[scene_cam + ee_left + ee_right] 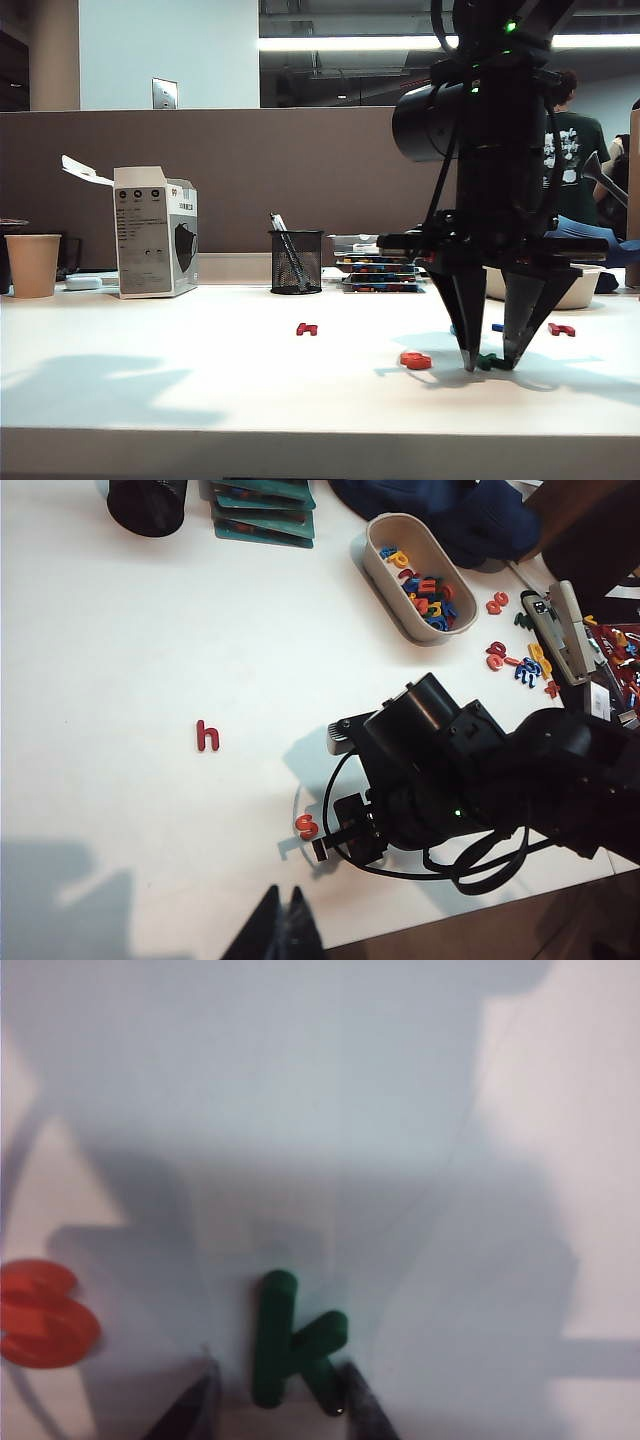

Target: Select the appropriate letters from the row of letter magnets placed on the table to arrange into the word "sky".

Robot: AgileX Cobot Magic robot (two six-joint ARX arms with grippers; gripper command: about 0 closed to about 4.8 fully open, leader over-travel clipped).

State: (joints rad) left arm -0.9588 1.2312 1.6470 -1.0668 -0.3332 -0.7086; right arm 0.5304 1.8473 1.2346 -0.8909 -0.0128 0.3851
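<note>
A: Exterior view. The right gripper (490,362) points straight down, tips at the table (200,400). The green k (489,361) lies flat between the two tips. The orange s (416,360) lies just beside it, toward the left. A dark red h (307,329) lies well apart, further left; another red letter (561,329) and a blue one (497,327) sit behind the gripper.

B: Jaws?

A: Parted, one tip either side of the k; whether they pinch it cannot be told here.

B: Left wrist view?

A: The left gripper (283,920) hangs above the table's near edge, fingers pressed together, nothing between them. The s (307,826) lies beside the right arm; the h (207,735) is apart.

B: Right wrist view?

A: The k (293,1343) lies on the table, one fingertip (355,1392) touching its leg, the other (190,1400) standing off. Not gripped. The s (45,1315) is near.
</note>
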